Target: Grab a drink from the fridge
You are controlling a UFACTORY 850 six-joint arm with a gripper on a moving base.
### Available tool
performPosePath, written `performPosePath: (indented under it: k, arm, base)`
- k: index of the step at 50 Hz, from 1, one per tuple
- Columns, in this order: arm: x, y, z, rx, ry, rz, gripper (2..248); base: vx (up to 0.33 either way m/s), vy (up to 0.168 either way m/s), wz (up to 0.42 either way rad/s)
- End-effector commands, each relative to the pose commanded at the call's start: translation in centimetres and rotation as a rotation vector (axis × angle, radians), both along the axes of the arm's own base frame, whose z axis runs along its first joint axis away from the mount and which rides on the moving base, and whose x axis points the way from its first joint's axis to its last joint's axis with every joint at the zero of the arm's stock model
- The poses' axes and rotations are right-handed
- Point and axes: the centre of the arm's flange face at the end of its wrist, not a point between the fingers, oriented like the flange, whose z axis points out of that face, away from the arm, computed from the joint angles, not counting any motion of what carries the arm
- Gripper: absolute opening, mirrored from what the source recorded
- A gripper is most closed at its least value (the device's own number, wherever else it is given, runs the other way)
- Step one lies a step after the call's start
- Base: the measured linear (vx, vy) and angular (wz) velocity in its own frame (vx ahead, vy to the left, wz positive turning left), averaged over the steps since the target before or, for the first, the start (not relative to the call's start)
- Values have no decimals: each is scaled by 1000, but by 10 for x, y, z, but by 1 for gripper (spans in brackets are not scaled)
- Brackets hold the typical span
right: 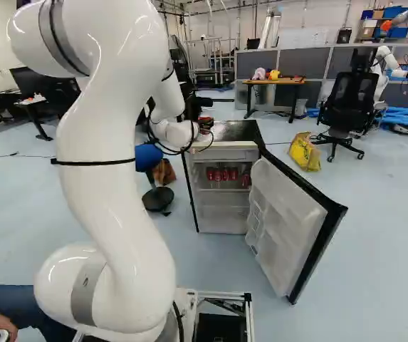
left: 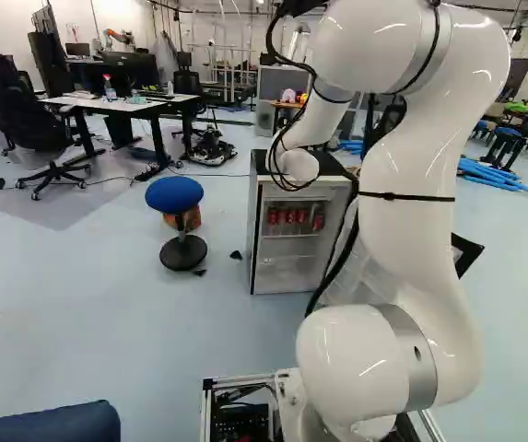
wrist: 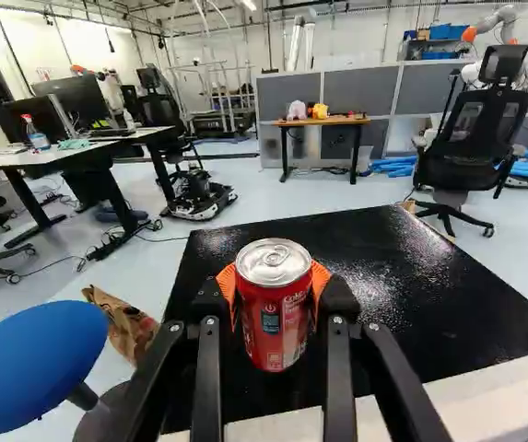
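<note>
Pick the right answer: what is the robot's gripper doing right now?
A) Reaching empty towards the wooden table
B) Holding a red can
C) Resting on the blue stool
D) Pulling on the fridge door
B: in the wrist view, the gripper has a red can between its orange pads, one pressed on each side, with the fridge's black top beyond it.

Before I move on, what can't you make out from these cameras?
- Wrist view: whether the held can touches the fridge top; the can hides its own underside.
- Wrist view: the contact faces of the fingers, behind the can.
- Both base views: any cans behind the front row, hidden by that row.
- Left base view: most of the fridge door, behind the arm.
</note>
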Motion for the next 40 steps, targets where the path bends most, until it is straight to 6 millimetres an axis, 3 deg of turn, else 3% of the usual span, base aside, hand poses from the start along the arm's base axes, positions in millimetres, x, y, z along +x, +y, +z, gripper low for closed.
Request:
performPosePath:
  k: [40]
  arm:
    - [62, -15, -14, 5, 2, -15, 98]
  base:
    - [0, 0, 0]
